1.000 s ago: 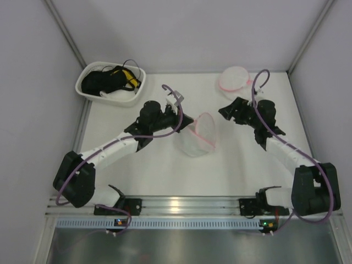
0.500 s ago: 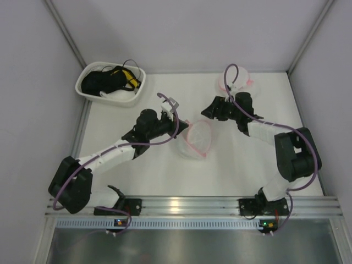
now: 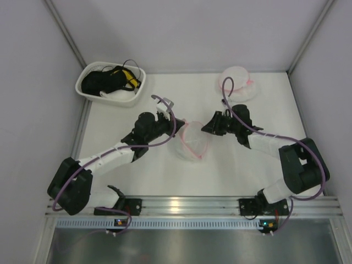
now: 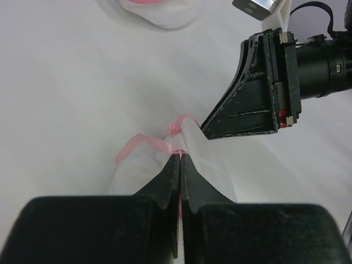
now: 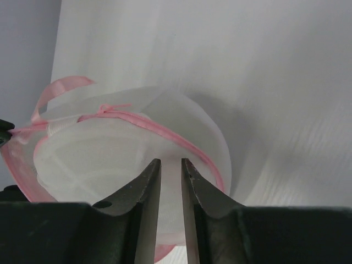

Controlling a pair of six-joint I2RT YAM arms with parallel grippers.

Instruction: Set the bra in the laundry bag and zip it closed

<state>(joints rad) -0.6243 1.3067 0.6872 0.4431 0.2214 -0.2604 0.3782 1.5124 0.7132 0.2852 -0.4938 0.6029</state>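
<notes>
The laundry bag [image 3: 191, 146], a round pouch of white mesh with a pink zipper ring, sits mid-table. My left gripper [image 3: 180, 124] is shut on its pink rim [image 4: 177, 144] at the upper left edge. My right gripper [image 3: 206, 127] meets the bag's right side. In the right wrist view its jaws [image 5: 171, 161] stand a narrow gap apart with the bag's mesh wall [image 5: 110, 148] in that gap. The left wrist view has its tip [image 4: 206, 129] against the raised fabric. I cannot make out the bra apart from the bag.
A white oval basket [image 3: 113, 99] holding a black tangle with yellow bits [image 3: 107, 80] stands at the back left. A soft white heap with pink trim [image 3: 237, 82] lies at the back right; what it is I cannot tell. Grey walls close in both sides.
My right arm has swung in from the back right to the bag's right side, and its jaws have narrowed. The left gripper has drawn the bag slightly nearer.
</notes>
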